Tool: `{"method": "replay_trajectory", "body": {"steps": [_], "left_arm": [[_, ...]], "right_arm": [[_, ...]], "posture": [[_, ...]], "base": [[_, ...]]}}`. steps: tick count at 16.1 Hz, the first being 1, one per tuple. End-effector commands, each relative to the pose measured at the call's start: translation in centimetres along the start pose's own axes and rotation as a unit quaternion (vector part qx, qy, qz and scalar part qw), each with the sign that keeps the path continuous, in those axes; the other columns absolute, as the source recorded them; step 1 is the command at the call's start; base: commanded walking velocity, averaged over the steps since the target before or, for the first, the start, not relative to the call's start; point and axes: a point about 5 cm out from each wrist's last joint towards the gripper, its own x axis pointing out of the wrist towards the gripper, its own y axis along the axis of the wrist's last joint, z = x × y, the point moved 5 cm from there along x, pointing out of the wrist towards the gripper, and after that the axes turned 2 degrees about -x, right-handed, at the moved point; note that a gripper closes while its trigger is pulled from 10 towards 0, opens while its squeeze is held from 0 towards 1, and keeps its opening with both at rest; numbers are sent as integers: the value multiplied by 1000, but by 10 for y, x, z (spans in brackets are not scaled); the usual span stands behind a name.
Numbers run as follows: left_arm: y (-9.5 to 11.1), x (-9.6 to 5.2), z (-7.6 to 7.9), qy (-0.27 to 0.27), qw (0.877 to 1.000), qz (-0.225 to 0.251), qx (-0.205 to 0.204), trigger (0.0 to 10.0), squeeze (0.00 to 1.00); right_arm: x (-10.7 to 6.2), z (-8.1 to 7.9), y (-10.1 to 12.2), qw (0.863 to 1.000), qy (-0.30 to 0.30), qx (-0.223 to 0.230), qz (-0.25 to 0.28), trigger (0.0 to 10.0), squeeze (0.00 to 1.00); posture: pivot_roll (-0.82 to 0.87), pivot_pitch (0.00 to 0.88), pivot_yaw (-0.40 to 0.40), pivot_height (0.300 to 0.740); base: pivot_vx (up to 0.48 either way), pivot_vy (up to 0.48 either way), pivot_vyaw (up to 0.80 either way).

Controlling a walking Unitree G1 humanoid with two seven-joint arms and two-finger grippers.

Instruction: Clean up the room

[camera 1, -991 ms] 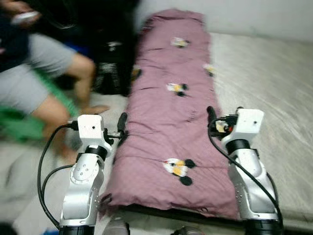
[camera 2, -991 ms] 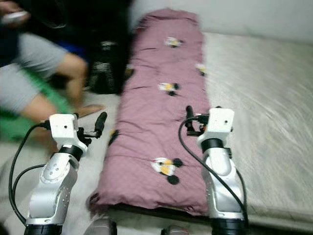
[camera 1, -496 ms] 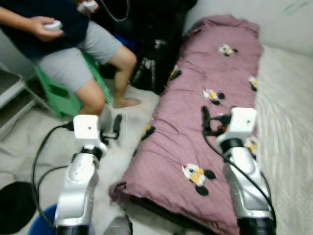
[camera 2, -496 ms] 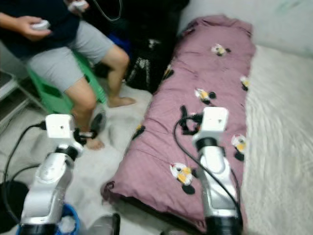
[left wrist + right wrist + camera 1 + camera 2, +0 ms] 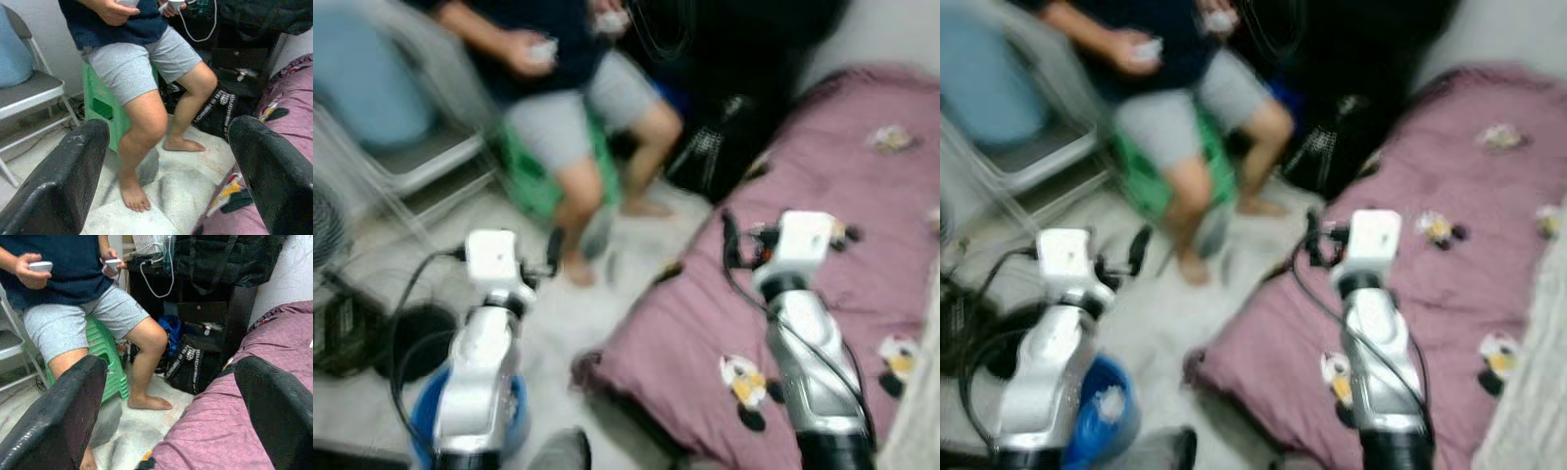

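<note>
One mauve quilt [image 5: 822, 323] printed with cartoon mice lay along the bed, its near corner hanging at the mattress edge above the pale floor [image 5: 161, 196]. A person in grey shorts [image 5: 83, 318] sat on a green stool [image 5: 108, 367], beside a black bag [image 5: 188, 367]. Both grippers were raised, fingers spread wide and empty: the right gripper [image 5: 171, 406] over the quilt's edge, the left gripper [image 5: 168, 171] above the floor.
</note>
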Motion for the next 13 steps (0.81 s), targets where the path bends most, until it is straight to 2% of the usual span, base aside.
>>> {"method": "replay_trajectory", "body": {"steps": [1,4,9,11,13], "left_arm": [[1,-1,-10,18,1000,1,11,10000,0],[2,-1,-12,21,1000,5,18,10000,0],[0,0,-16,32,999,-1,-4,10000,0],[1,1,-16,26,1000,-2,0,10000,0],[2,2,-19,28,1000,-1,1,10000,0]], "right_arm": [[2,-4,3,1000,4,2,6,10000,0],[3,-4,4,1000,4,2,8,10000,0],[6,-4,6,1000,4,6,13,10000,0],[7,0,6,1000,-7,14,14,10000,0],[7,3,2,1000,-17,20,10,10000,0]], "posture": [[-17,60,-22,740],[-15,60,-23,740],[-11,61,-19,740],[-5,61,-9,740],[0,46,-10,740]], "base": [[0,0,800],[0,0,800],[0,0,800],[0,0,0],[0,375,0]]}}
